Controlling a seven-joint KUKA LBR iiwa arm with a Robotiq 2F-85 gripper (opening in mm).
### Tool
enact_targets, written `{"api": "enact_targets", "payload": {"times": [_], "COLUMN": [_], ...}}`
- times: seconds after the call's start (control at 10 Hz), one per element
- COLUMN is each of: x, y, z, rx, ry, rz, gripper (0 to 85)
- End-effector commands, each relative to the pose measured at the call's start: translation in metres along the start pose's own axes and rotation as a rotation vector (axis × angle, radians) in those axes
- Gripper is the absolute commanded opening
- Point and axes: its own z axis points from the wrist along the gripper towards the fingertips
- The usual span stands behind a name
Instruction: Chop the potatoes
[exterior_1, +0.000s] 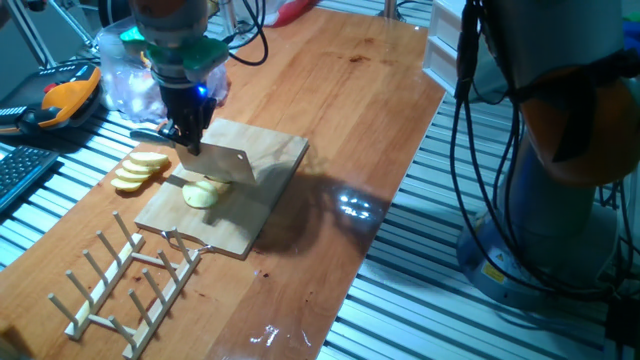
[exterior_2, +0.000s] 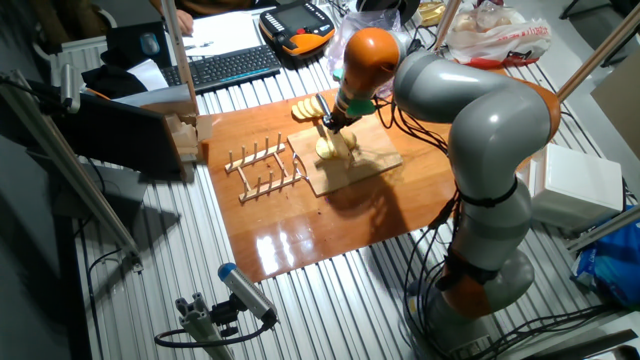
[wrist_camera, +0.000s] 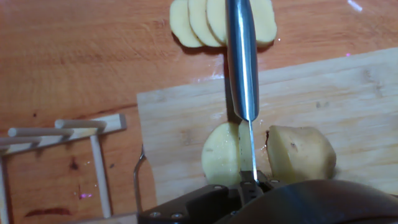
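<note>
Wooden cutting board (exterior_1: 262, 190) sits on the brown tabletop (exterior_1: 350, 120), and the potatoes (wrist_camera: 267, 154) are right on it, showing in the hand view as two pale yellow chunks, a flat-faced one on the left and a rounder lump on the right. The knife (wrist_camera: 242, 62) comes straight down between them, blade edge-on in the gap, touching or just about touching both pieces. The gripper (exterior_1: 187, 133) is clamped on the top of the knife blade, fingers closed on it, blade hanging below and over the potatoes in one fixed view. Just off the board's far edge there's a fanned row of thin yellow slices (exterior_1: 139, 169) lying on the table, close to the board but not on it. A wooden peg rack (exterior_1: 125, 280) sits near the board's other end, with a little metal hook or handle (wrist_camera: 138, 180) at the board corner beside it. Behind the arm there's a clear plastic bag (exterior_1: 125, 80) and an orange handheld pendant (exterior_1: 60, 95). From the other fixed view the arm's grey body (exterior_2: 480, 130) curls over the board, so the potatoes are partly hidden there.
</note>
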Motion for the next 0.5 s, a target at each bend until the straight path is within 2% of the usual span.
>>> {"api": "enact_targets", "payload": {"times": [0.0,0.1,0.2,0.3,0.4], "x": [0.0000,0.0000,0.0000,0.0000,0.0000], "y": [-0.0002,-0.0002,-0.0002,-0.0002,-0.0002], "z": [0.0001,0.0001,0.0001,0.0001,0.0001], "rx": [0.005,-0.011,-0.045,-0.035,-0.033], "ry": [0.003,0.011,-0.005,-0.024,-0.002], "rz": [-0.022,-0.039,-0.055,-0.094,-0.102], "gripper": [0.0,0.0,0.0,0.0,0.0]}}
